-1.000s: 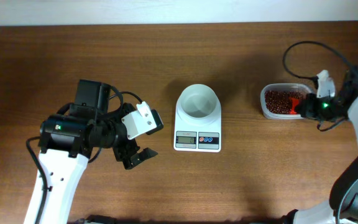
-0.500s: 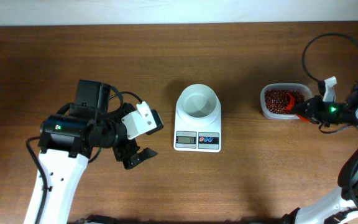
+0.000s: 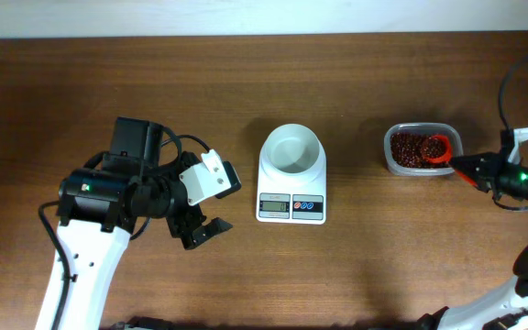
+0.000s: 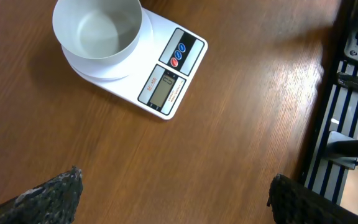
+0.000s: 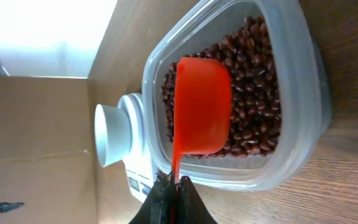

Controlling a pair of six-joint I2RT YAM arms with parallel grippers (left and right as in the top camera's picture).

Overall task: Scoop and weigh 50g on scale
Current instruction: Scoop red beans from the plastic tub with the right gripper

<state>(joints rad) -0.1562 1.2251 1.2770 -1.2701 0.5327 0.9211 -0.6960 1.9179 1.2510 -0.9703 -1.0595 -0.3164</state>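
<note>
Right pincer: was clamped on the scoop handle, over the tub, far right in the overhead view.
Left pincer: stood apart, empty.
Risk: the thin handle could twist, spilling beans short of the scale.

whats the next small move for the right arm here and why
Probably keep the red scoop level and lift it clear of the tub. The right gripper is shut on its handle, the scoop sits over the tub with beans showing in it, and the bowl on the scale is empty.
</note>
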